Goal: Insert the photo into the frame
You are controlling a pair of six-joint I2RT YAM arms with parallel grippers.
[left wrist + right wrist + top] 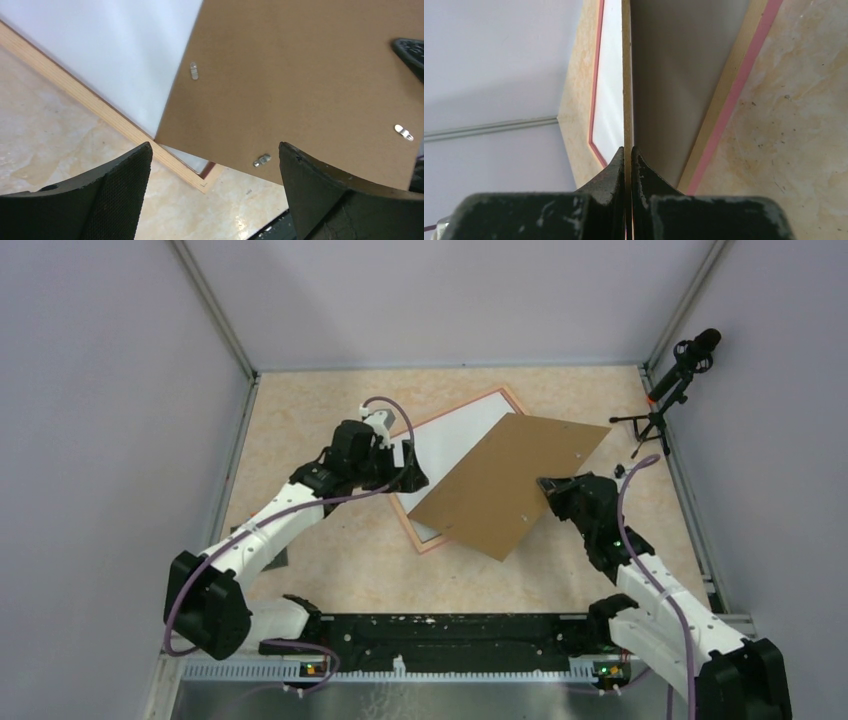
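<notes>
The right gripper, pinched on the edge of the brown backing board, holds it tilted over the frame at centre, likely to cover the photo lying white-side up inside. The left gripper gapes wide and empty beside the frame's left edge.

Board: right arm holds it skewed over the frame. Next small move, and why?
Probably turn the board in line with the frame before lowering. The right fingers pinch its edge, but it lies askew, overhanging the frame's near side, with the white-backed photo partly uncovered. The left fingers stand open, holding nothing.
</notes>
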